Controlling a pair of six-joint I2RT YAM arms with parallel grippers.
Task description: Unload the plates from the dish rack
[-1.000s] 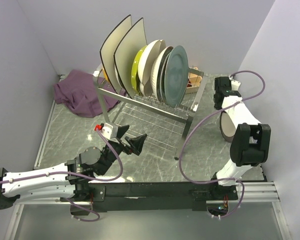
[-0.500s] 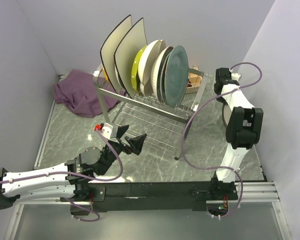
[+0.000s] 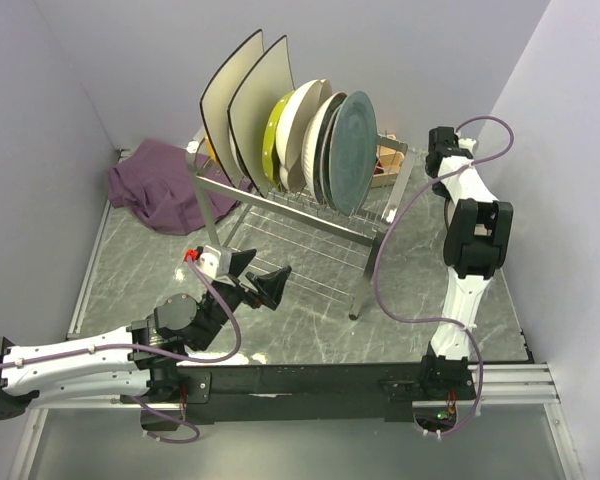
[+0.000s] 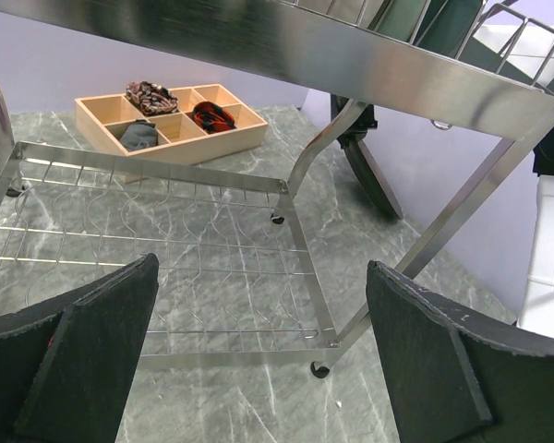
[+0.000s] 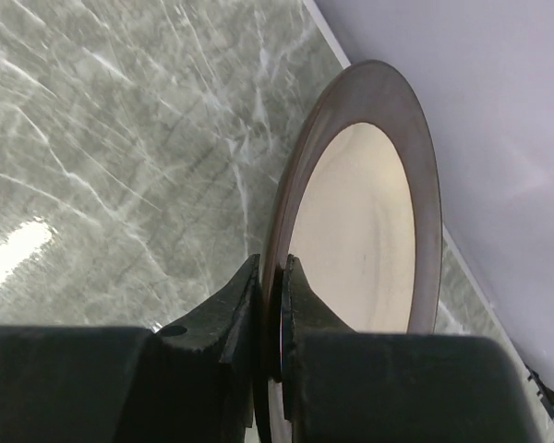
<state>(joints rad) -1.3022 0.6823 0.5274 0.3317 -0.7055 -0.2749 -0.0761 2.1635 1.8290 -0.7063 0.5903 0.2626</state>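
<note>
Seen from above, the dish rack (image 3: 302, 205) – a silver wire-and-tube frame on tall legs – stood at the back of a grey-green marble table (image 3: 310, 320). Several plates stood upright on edge in its top tier: two large cream square plates (image 3: 242, 100) at the left, then a yellow-green round plate (image 3: 270, 140), a cream round plate (image 3: 302, 125) and, nearest the right end, a teal-grey plate (image 3: 352, 150).

The left gripper (image 3: 256, 281) hung low in front of the rack with its jaws spread fully apart, holding nothing. Its wrist camera looked between the two black fingers (image 4: 92, 351) at the rack's lower wire shelf.

The right gripper (image 5: 272, 286) reached to the far right of the table, near the wall. Its jaws were pinched nearly together on the rim of a brown-rimmed plate (image 5: 369, 231) with a cream centre – the plate was held on edge, above the marble and out of the rack.

A crumpled purple cloth (image 3: 155, 185) lay left of the rack. A wooden compartment box (image 4: 171, 115) with small items in it sat on the table behind the rack.
</note>
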